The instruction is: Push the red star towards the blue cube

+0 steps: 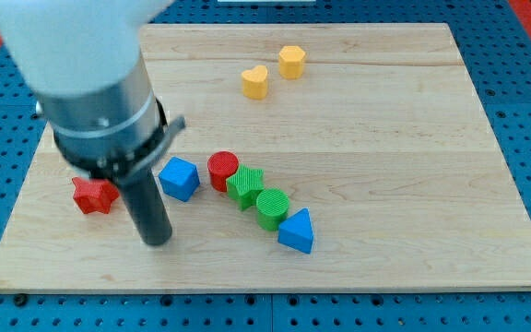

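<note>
Tip (158, 240) bare, holding nothing, near board's (385, 138) bottom-left edge, between red star (94, 195) and blue cube (179, 178), just below both.

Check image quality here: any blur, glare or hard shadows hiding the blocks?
Camera view: the arm housing near the lens is soft and overexposed; my tip, the red star and the blue cube are sharp; lighting is even, shadows faint, no glare on the board.

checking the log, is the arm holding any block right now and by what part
Nothing is held. My tip rests on the board between the red star and the blue cube, touching neither.
</note>
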Available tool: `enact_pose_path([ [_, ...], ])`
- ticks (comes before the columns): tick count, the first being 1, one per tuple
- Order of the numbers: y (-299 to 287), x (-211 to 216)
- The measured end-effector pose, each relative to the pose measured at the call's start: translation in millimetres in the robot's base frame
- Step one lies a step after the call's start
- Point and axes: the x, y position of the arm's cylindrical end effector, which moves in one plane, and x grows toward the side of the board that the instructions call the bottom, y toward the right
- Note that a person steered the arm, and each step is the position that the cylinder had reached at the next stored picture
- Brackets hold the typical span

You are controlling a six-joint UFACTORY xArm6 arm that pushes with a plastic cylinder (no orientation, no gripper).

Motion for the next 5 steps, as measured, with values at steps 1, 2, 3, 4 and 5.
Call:
enact_pose_path([
  [1, -85.2, 13.5],
  [2, -174.7, 1.2],
  [3, -185.8, -10.5],
  [4, -140.7, -36.8],
  [5, -124.8, -66.6],
])
